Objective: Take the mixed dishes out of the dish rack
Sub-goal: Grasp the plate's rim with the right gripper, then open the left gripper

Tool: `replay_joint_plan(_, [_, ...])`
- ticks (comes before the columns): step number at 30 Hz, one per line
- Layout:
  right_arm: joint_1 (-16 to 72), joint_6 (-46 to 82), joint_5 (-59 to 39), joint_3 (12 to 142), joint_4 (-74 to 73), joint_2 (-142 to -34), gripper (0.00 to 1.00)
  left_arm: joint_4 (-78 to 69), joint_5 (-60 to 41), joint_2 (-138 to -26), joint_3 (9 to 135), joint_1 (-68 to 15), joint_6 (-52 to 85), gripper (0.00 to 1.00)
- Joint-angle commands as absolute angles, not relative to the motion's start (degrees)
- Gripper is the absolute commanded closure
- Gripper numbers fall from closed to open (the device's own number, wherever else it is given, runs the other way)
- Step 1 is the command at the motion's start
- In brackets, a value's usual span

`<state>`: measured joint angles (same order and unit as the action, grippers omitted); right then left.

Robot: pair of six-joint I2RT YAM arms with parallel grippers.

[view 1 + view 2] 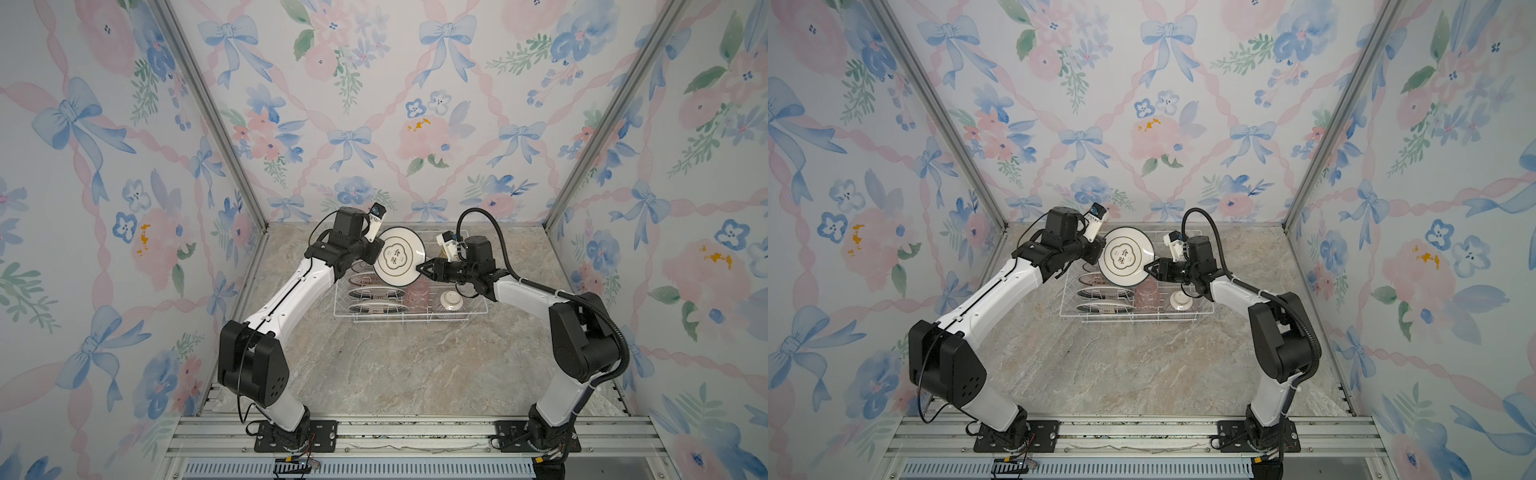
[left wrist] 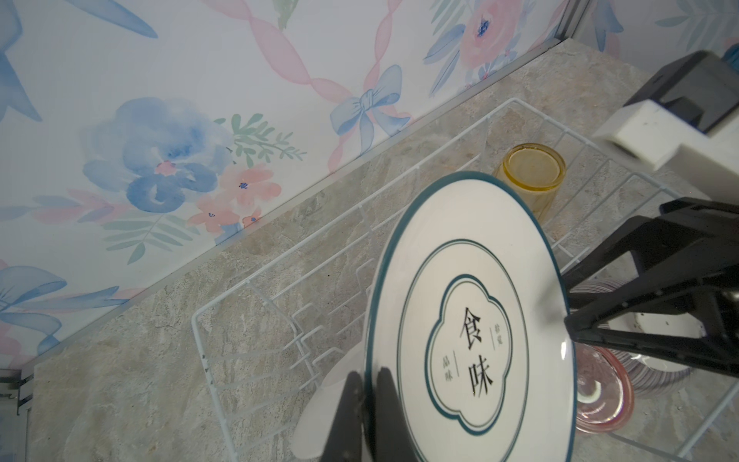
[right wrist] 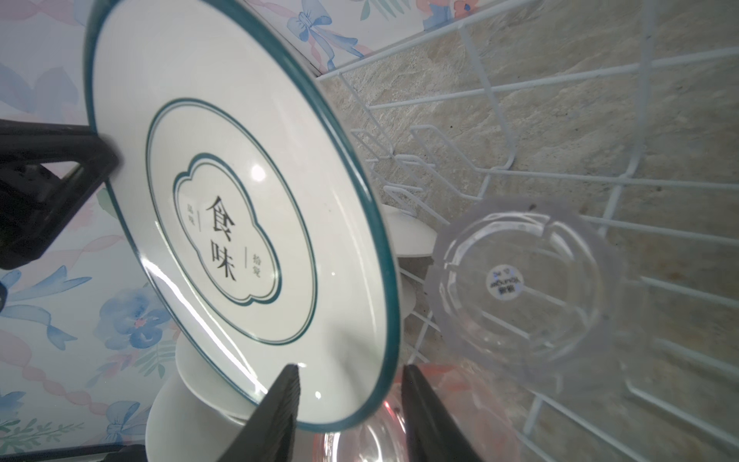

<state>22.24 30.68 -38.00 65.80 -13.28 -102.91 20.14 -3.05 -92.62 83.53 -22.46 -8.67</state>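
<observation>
A white plate point(image 1: 399, 256) point(image 1: 1127, 256) with a dark teal rim is held upright above the white wire dish rack point(image 1: 415, 319) point(image 1: 1142, 320). My left gripper point(image 1: 375, 254) point(image 2: 370, 374) is shut on the plate's point(image 2: 472, 320) left edge. My right gripper point(image 1: 420, 267) point(image 3: 352, 370) is open, its jaws straddling the opposite rim of the plate point(image 3: 240, 200) with a gap on the outer side. Four more plates point(image 1: 377, 293) stand in the rack's left rows. A pink tumbler point(image 1: 417, 296), a clear tumbler point(image 3: 516, 288), a yellow tumbler point(image 2: 530, 172) and an upturned purple-striped bowl point(image 1: 451, 301) sit on its right side.
The rack stands at the back of the marble tabletop point(image 1: 395, 365), close to the flowered back wall point(image 1: 374, 124). Side walls with metal corner posts close in left and right. A metal rail point(image 1: 395, 432) carrying both arm bases runs along the front.
</observation>
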Motion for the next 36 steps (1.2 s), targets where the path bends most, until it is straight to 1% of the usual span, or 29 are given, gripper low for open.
replay_joint_plan(1, [22.9,33.3,-40.0,67.1,-18.9,-104.3,0.57,19.7,-4.5,-94.2,82.4,-21.8,-8.2,1.00])
replay_joint_plan(5, [22.9,35.4,-41.1,67.0,-23.2,-105.1,0.65,19.4,-5.1,-95.1,82.0,-21.6,-8.0,1.00])
replay_joint_plan(8, [22.8,37.7,-41.4,66.8,-24.8,-105.3,0.73,19.4,-5.5,-95.9,81.9,-21.3,-7.9,1.00])
replay_joint_plan(15, [22.5,38.9,-41.7,65.4,-27.0,-104.8,0.83,19.1,-6.2,-97.7,81.4,-20.6,-7.6,1.00])
replay_joint_plan(22, [22.3,40.5,-42.7,65.5,-28.0,-104.0,1.00,18.9,-6.3,-97.6,81.0,-20.0,-7.1,1.00])
replay_joint_plan(23, [22.3,40.7,-42.6,65.5,-28.1,-103.7,1.00,18.9,-6.2,-97.5,81.0,-19.9,-6.9,1.00])
replay_joint_plan(25, [22.2,41.0,-42.6,65.4,-28.6,-103.0,1.00,18.5,-6.0,-96.6,80.6,-19.6,-6.2,0.92])
replay_joint_plan(30, [21.5,41.5,-42.8,65.7,-28.4,-99.2,1.00,17.0,-7.4,-92.5,79.3,-18.9,-4.9,0.81])
replay_joint_plan(33, [20.8,39.9,-43.5,67.0,-24.1,-96.2,1.00,16.7,-9.4,-89.6,79.4,-18.6,-3.9,0.71])
replay_joint_plan(36, [20.4,36.3,-43.9,68.6,-16.7,-92.2,1.00,16.6,-13.6,-86.6,79.8,-18.5,-2.9,0.67])
